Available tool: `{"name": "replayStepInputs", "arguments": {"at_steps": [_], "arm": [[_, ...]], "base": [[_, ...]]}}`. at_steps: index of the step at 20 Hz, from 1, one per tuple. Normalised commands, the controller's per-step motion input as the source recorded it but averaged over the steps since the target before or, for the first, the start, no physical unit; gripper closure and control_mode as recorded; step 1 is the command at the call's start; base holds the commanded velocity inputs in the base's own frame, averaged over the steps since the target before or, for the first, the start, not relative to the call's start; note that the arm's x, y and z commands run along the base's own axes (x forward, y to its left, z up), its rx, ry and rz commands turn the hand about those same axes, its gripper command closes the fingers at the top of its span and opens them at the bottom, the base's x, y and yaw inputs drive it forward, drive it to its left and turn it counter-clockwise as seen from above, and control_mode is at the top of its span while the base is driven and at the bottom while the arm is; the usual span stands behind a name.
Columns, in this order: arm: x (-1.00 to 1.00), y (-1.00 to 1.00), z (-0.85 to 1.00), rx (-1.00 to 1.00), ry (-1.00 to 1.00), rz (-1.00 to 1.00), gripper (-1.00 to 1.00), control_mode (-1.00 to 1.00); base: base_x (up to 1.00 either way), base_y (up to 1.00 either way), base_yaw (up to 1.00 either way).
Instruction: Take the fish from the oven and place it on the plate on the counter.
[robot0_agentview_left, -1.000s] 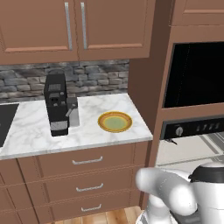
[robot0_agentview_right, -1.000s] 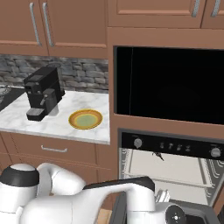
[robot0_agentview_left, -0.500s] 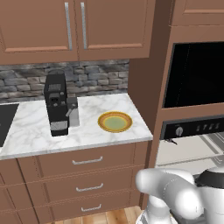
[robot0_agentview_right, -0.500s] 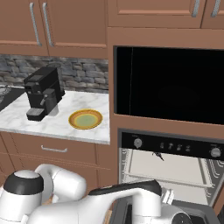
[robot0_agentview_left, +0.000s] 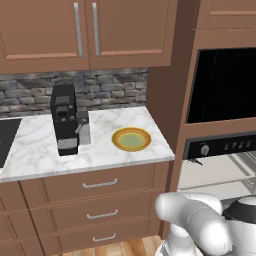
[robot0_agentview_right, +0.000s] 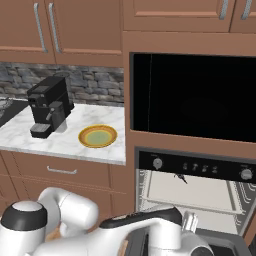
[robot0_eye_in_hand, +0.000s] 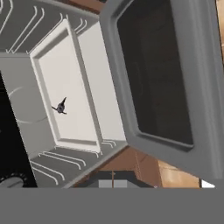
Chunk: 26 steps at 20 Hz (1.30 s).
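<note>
The fish, tiny and dark grey, lies on the pale tray inside the open oven; it also shows as a small dark speck under the control strip. My gripper is shut with nothing in it, hovering out over the lowered oven door, well apart from the fish. The plate, yellow-rimmed with a pale green centre, sits bare on the white marble counter left of the oven, also seen from the other side.
A black coffee machine stands on the counter left of the plate. Wire racks line the oven around the tray. A dark built-in window sits above the oven. Brown drawers run below the counter.
The arm has sunk slightly lower in front of the oven. The gripper stays shut. Fish and plate have not moved.
</note>
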Motion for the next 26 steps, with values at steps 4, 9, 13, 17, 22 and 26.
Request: {"name": "replayStepInputs", "arguments": {"at_steps": [4, 9, 13, 17, 22, 26], "arm": [[0.01, -0.10, 0.00, -0.23, -0.03, 0.01, 1.00, -1.00], [0.06, -0.10, 0.00, -0.33, -0.01, 0.08, 1.00, -1.00], [0.14, -0.03, -0.04, -0.21, -0.09, 0.27, 1.00, -1.00], [0.48, -0.15, -0.27, 0.06, -0.17, 0.51, 1.00, -1.00], [0.43, -0.36, -0.24, 0.07, -0.21, 0.45, 1.00, -1.00], [0.24, -0.36, 0.00, 0.00, -0.04, 0.29, 1.00, -1.00]], "base": [[0.00, 0.00, 0.00], [0.00, 0.00, 0.00], [0.00, 0.00, 0.00], [0.00, 0.00, 0.00], [0.00, 0.00, 0.00], [0.00, 0.00, 0.00]]}}
